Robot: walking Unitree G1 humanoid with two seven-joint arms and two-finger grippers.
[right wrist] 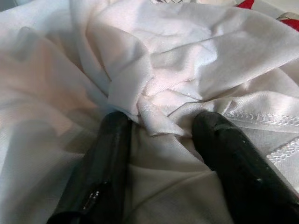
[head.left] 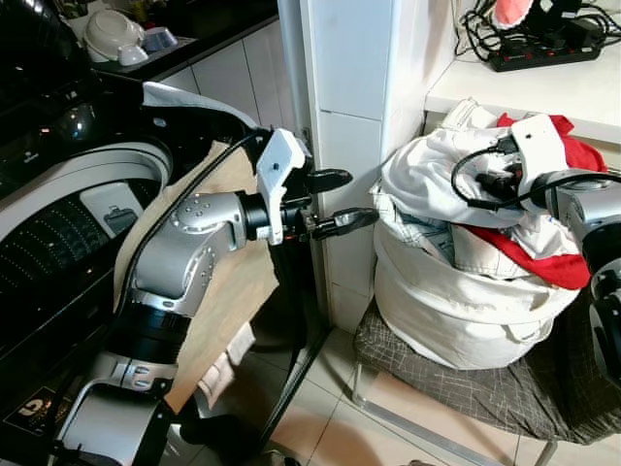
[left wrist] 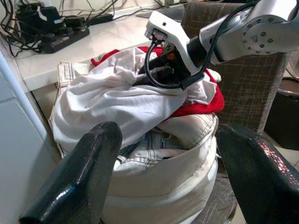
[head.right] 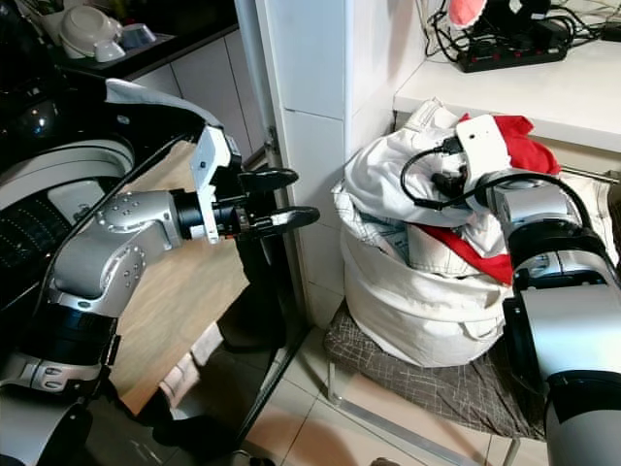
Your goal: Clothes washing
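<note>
A white laundry bag (head.left: 456, 320) stuffed with clothes stands on a chair (head.left: 485, 393). A white garment (head.left: 427, 170) lies on top, with a red garment (head.left: 548, 267) under and behind it. My right gripper (right wrist: 161, 122) is pushed down into the white garment. Its fingers (right wrist: 110, 144) stand apart, open, with a bunched fold of white cloth between them. My left gripper (head.left: 359, 197) hovers open and empty in front of the white pillar, left of the bag and pointing toward it. The washing machine drum (head.left: 58, 228) lies at my left.
A beige board is by the washer under my left arm. The white pillar (head.left: 359, 97) stands between washer and bag. A counter (head.left: 543, 87) with a power strip (head.left: 543, 50) and cables is above the bag. The tiled floor (head.left: 320, 427) lies below.
</note>
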